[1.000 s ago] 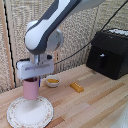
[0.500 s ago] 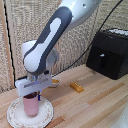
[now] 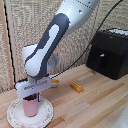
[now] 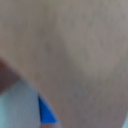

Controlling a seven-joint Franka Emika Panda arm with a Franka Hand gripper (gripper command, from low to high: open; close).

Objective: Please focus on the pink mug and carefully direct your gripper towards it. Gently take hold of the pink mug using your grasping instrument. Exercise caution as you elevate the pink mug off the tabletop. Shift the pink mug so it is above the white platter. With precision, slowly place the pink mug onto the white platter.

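The gripper (image 3: 33, 96) is clamped on the rim of the pink mug (image 3: 31, 106), which stands upright near the middle of the white platter (image 3: 46, 114). The platter lies on the wooden counter (image 3: 95, 107) near its front edge. A small yellow block (image 3: 76, 87) lies well apart, toward the exterior view's right.

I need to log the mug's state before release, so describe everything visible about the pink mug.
The pink mug is a small, plain, matte pink cylinder, slightly tapered, with no handle visible. It stands upright on the white platter, roughly at its centre, much narrower than the dish. The pincer reaches down over its rim from above, hiding the opening, so its grip cannot be confirmed. The wrist view is a close pinkish blur with one blue finger showing.
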